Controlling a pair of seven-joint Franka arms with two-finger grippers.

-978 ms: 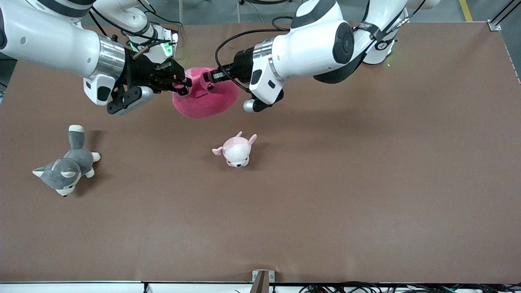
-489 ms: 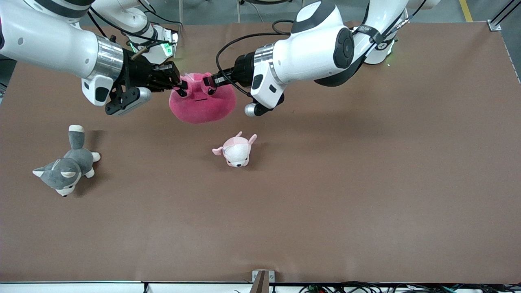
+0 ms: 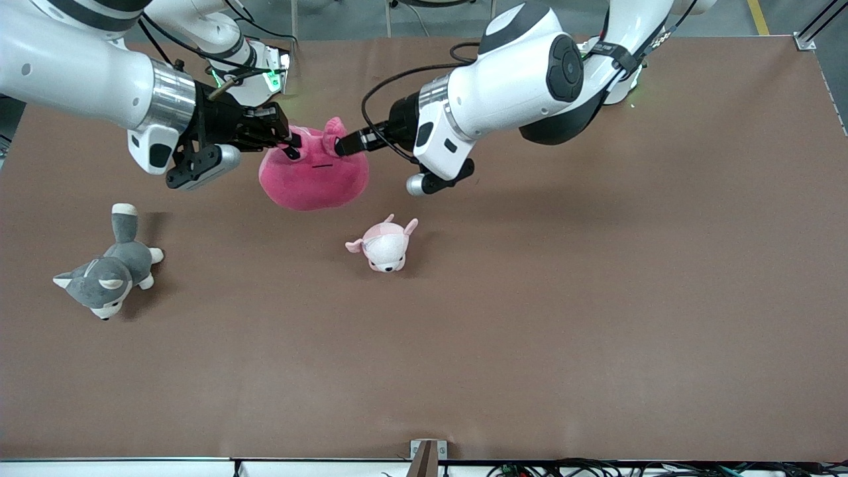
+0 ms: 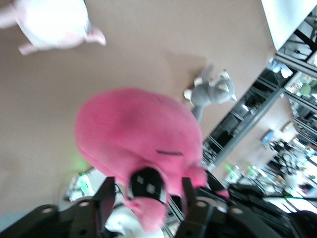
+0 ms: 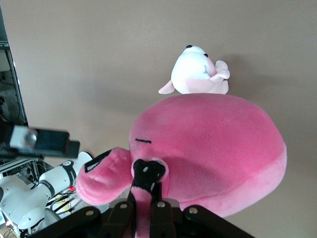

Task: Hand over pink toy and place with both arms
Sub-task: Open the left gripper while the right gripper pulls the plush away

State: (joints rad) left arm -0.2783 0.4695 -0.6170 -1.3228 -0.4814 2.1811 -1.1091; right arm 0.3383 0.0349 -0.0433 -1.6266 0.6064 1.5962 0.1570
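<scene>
The pink toy [image 3: 315,177] hangs above the table between my two grippers, over the part of the table close to the robots' bases. My right gripper [image 3: 289,142] is shut on one of its ears; in the right wrist view the fingers [image 5: 130,210] pinch the ear under a black eye, with the toy's body [image 5: 213,144] past them. My left gripper [image 3: 341,144] is at the toy's other ear. In the left wrist view its fingers [image 4: 106,198] stand wide apart, and the ear and the toy [image 4: 133,129] lie loose between them.
A pale pink-and-white puppy plush [image 3: 384,245] lies on the brown table nearer the front camera than the toy. A grey-and-white husky plush [image 3: 106,268] lies toward the right arm's end. The puppy [image 5: 195,74] also shows in the right wrist view.
The toy has shifted toward the right arm's end. The left wrist has drawn back a little toward its own end.
</scene>
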